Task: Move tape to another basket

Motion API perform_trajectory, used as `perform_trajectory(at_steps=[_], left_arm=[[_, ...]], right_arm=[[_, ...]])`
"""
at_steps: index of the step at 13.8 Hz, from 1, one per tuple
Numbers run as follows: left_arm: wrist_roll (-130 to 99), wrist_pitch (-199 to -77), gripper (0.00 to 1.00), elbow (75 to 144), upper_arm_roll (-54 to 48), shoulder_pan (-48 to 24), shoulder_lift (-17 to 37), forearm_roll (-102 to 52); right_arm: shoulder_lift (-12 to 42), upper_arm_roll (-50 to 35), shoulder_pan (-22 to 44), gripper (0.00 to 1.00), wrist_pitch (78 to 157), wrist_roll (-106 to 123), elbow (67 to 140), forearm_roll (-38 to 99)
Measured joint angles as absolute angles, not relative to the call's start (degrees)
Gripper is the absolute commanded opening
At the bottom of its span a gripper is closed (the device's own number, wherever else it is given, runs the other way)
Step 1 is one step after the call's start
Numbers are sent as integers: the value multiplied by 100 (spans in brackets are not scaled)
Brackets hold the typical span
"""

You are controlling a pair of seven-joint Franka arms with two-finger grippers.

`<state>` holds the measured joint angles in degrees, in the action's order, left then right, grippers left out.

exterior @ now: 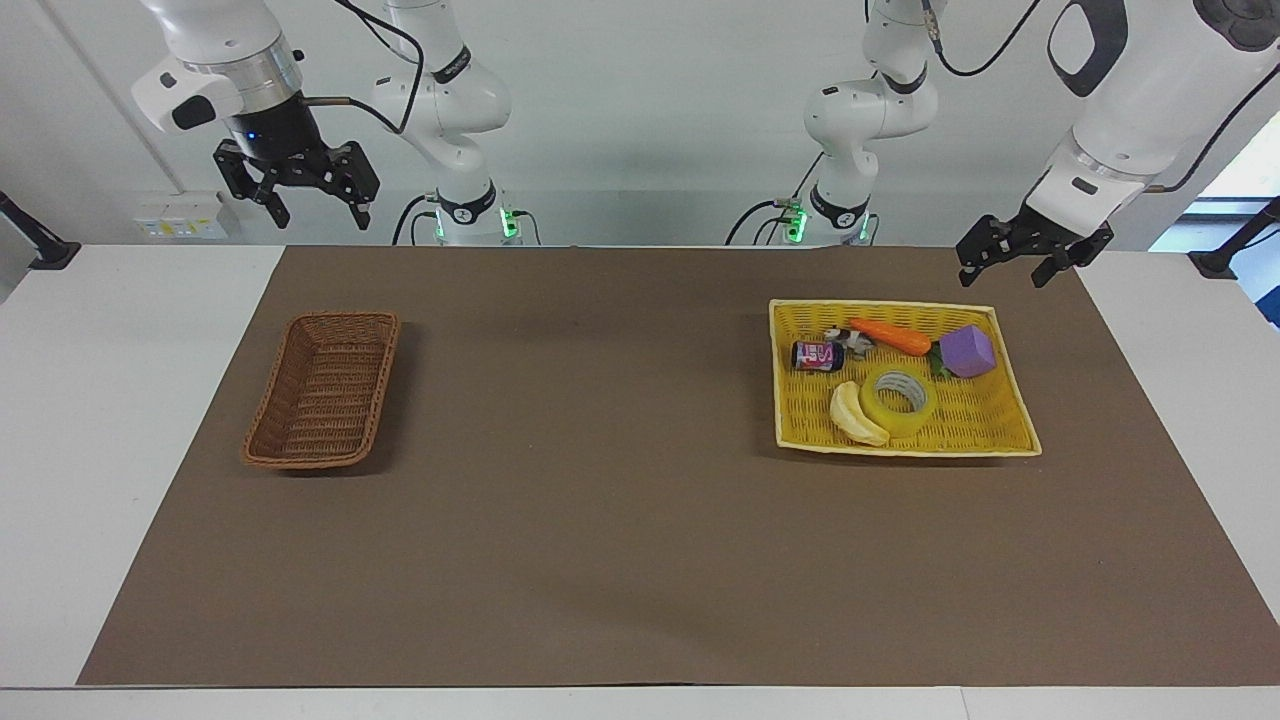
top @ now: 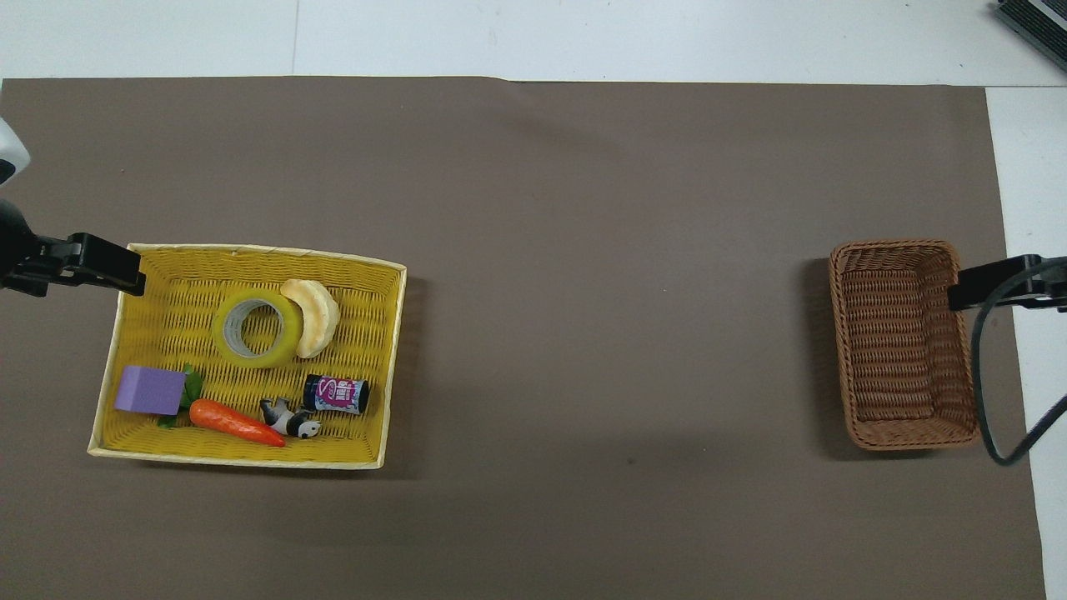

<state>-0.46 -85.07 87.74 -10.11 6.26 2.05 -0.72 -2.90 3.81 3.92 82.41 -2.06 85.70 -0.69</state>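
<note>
The tape (exterior: 900,398) (top: 254,327), a yellow roll with a grey-white core, lies flat in the bright yellow tray (exterior: 1005,425) (top: 167,254), touching a pale banana (exterior: 853,414). The dark brown wicker basket (exterior: 325,390) (top: 904,342) stands empty toward the right arm's end of the table. My left gripper (exterior: 1008,268) (top: 100,265) is open and empty, raised above the tray's corner at the left arm's end. My right gripper (exterior: 315,212) (top: 979,290) is open and empty, high up beside the brown basket.
The tray also holds a purple block (exterior: 967,351), a carrot (exterior: 890,337), a small dark can (exterior: 818,355) and a panda figure (top: 289,418). A brown mat (exterior: 600,450) covers the table between tray and basket.
</note>
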Motion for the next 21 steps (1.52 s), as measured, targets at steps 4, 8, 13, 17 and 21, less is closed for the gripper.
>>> perform_trajectory(at_steps=[4,8,13,17,21], left_arm=[[-40,-8499,100,8721,-1035,626,71,-72],[-40,-8498,100,8737,-1034,626,31,-72],[-40,-8686,100,9033,-1041,626,-5,-72],[-40,-8923,100,9374,-1040,627,-106,-72],[-39,-9169,100,9643,-1017,700,-124,-72]], right_arm=[[-290,381,392,100,8241,-206,8570,-69],[-290,381,392,100,8241,-206,8570,-69],[-290,381,392,100,8241,-206,8570,-69],[-290,381,392,100,8241,-206,8570,-69],[-290,381,392,100,8241,-206,8570,-69]])
